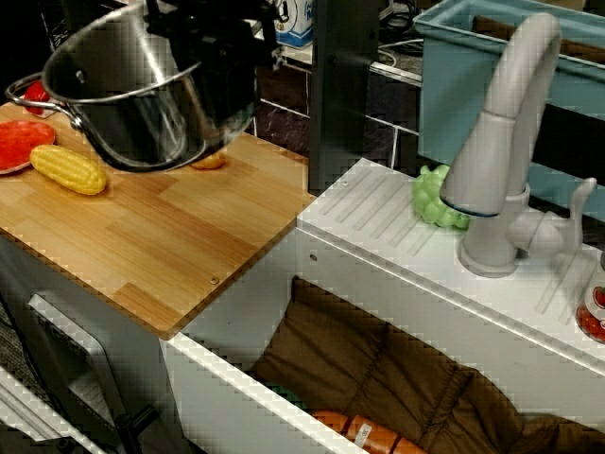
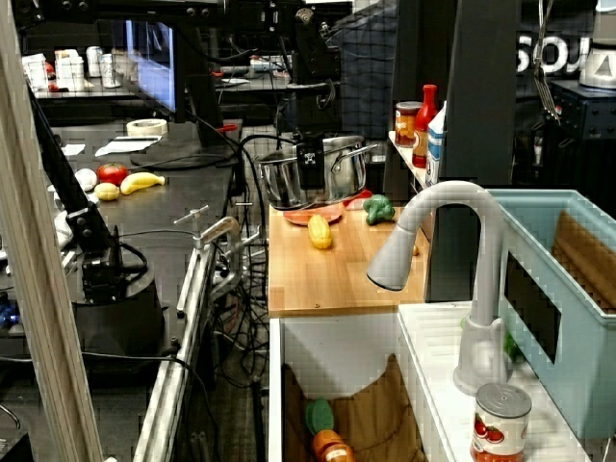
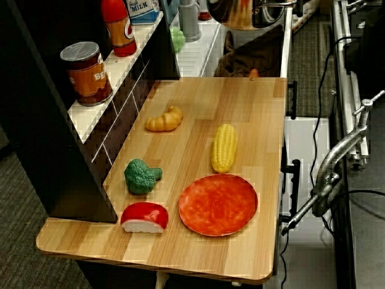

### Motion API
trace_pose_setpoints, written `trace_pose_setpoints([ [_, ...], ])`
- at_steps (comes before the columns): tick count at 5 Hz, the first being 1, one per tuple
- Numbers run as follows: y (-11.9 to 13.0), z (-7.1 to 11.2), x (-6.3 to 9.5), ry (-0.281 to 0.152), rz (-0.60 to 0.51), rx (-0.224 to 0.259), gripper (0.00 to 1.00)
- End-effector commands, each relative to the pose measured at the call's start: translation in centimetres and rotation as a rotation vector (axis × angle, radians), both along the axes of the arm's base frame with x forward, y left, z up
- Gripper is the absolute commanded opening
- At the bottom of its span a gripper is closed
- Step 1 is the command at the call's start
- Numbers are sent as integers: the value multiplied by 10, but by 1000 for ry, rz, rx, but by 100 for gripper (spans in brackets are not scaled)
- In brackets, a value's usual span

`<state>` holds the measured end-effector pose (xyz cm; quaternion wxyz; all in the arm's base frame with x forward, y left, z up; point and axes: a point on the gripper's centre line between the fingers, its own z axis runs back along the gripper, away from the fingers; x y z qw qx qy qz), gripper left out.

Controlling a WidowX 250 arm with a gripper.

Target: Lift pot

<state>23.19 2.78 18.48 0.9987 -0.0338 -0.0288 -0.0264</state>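
The shiny round stainless steel pot (image 1: 128,99) is up in the air, tilted, its open mouth tipped toward the near-left, hanging clear above the light wooden countertop (image 1: 170,236). The black robot gripper (image 1: 213,47) has it by the rim at the far-right side, clamped on the pot's wall (the fingers themselves are lost in the dark bulk of the arm, but the pot hangs from nothing else). One looped wire handle (image 1: 28,90) sticks out on the left.

From the long side view the pot (image 2: 308,173) sits above the far end of the board, with the gripper (image 2: 310,166) dark against its front.

Below it on the wood lie a yellow toy corn cob (image 1: 68,170), a flat orange-red plate (image 1: 21,144) at the left edge and an orange toy croissant (image 1: 208,161) peeking from under the pot's shadow. The overhead view shows the same board: corn (image 3: 224,147), plate (image 3: 218,205), croissant (image 3: 164,119), plus a green toy broccoli (image 3: 142,176) and a red-and-white toy slice (image 3: 144,217) near the dark back wall.
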Motion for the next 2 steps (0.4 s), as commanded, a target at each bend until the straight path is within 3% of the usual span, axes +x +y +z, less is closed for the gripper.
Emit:
trace_pose_setpoints([
  [1, 14, 9, 8, -44, 26, -60, 0],
  [2, 18, 7, 11, -41, 33, -50, 0],
])
